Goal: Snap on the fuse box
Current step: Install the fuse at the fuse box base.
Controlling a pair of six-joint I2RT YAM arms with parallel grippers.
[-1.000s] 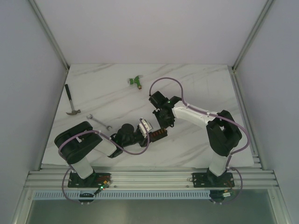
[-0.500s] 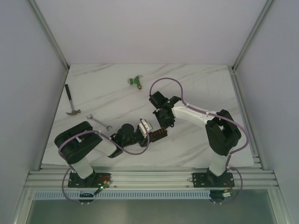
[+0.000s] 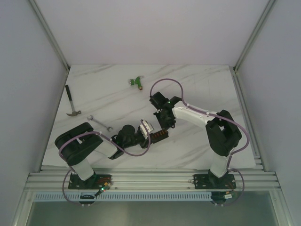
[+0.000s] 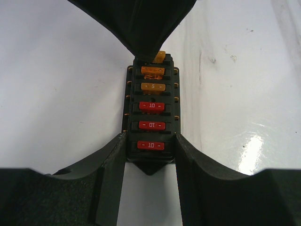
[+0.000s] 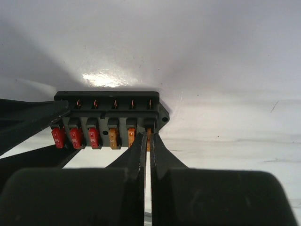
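Note:
The fuse box [image 3: 159, 135] is a small black block lying on the white marble table [image 3: 197, 89], with red and orange fuses in a row along its top [image 4: 151, 108]. My left gripper [image 4: 150, 142] is shut on its near end, one finger against each long side. My right gripper [image 5: 148, 134] comes in from the far end, shut on the last orange fuse [image 5: 148, 145], whose tip shows between the fingertips. In the left wrist view the right fingers [image 4: 146, 28] cover the box's far end. From above, both grippers [image 3: 163, 127] meet at the box.
A small green hammer-like tool [image 3: 136, 82] lies at the back of the table. A hammer [image 3: 72, 102] and a wrench [image 3: 99, 123] lie at the left. A whitish piece [image 3: 146, 127] sits by the left wrist. Aluminium rails [image 3: 141, 179] run along the near edge.
My right gripper's jaws have closed together onto the end orange fuse. The left gripper and the fuse box have stayed where they were.

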